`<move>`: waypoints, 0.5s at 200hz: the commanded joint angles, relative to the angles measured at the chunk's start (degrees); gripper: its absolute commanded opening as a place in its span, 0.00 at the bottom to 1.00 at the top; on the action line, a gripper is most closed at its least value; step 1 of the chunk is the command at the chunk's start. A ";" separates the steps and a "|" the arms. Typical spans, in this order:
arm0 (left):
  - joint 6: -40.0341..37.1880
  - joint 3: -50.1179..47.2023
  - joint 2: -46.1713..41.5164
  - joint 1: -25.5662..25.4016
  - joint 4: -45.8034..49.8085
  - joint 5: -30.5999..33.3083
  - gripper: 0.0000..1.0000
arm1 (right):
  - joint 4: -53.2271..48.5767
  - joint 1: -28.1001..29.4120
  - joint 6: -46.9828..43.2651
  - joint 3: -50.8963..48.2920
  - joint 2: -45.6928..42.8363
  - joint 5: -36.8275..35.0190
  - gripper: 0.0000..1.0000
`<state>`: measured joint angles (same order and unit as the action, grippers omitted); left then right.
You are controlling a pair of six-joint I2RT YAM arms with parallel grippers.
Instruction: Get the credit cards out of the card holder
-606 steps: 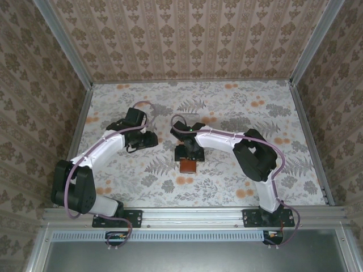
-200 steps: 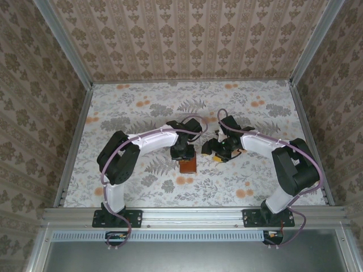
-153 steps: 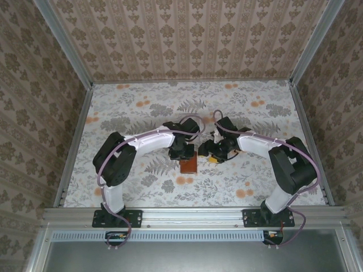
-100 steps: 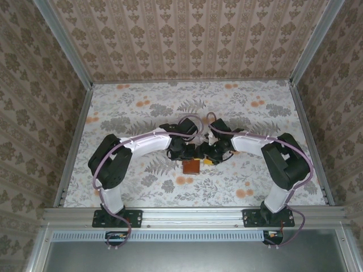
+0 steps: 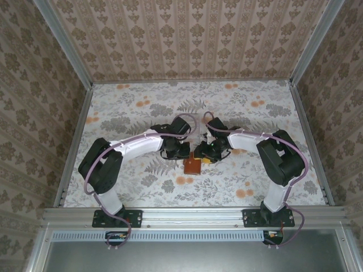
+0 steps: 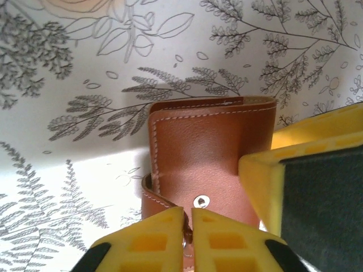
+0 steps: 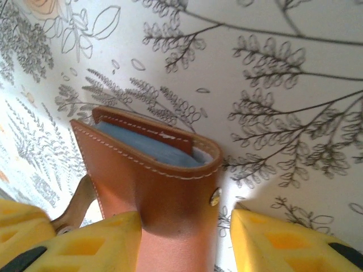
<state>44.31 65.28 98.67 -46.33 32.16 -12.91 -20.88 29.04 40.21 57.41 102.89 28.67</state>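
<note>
**Card holder point(image 5: 192, 166) folded at the middle of the table point(image 5: 142, 107), both grippers on it.**
Left gripper point(image 6: 187, 218): fingers together to a thin slit at the holder's near edge, clamped on its strap just below the snap stud. Right gripper point(image 7: 181, 226): fingers apart, straddling the folded holder from the same end. One finger touches its side and the other stands just clear of it. Blue-grey lining shows at the holder's upper edge.
</note>
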 commanded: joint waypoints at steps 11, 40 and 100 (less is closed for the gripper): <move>-1.49 -3.65 -3.39 1.57 2.00 0.35 0.26 | -4.85 0.32 -1.62 1.86 -1.10 -3.52 0.47; -1.95 -5.48 -3.94 2.72 0.17 -0.71 0.27 | -6.08 0.53 -1.62 2.27 -2.12 -4.20 0.47; -3.31 -9.97 -4.03 5.83 -8.78 -5.96 0.17 | -12.63 3.57 -2.10 5.95 -2.96 -10.40 0.54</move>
<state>42.57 57.47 96.25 -41.91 28.10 -15.49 -27.46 30.79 38.94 60.29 101.97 23.14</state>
